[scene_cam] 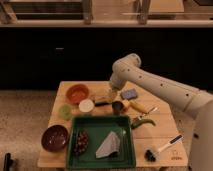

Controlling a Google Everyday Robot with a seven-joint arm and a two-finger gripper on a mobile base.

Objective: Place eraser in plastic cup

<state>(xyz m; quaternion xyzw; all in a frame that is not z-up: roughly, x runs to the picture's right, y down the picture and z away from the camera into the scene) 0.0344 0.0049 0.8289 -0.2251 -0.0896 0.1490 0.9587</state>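
Observation:
My gripper [110, 96] hangs from the white arm [150, 86] low over the back middle of the wooden table [165, 131]. It is just left of a blue sponge [129, 93] and above a small dark cup [118, 107]. A small dark flat piece [101, 104], perhaps the eraser, lies just below and left of the gripper. A white round cup [86, 105] and a pale green cup [65, 111] stand to its left. I cannot tell whether the gripper holds anything.
An orange bowl [77, 93] sits at the back left and a maroon bowl [54, 137] at the front left. A green tray [125, 155] holds a grey cloth and a dark lump. A yellow item [136, 106], a green chili [143, 122] and a brush [162, 148] lie on the right.

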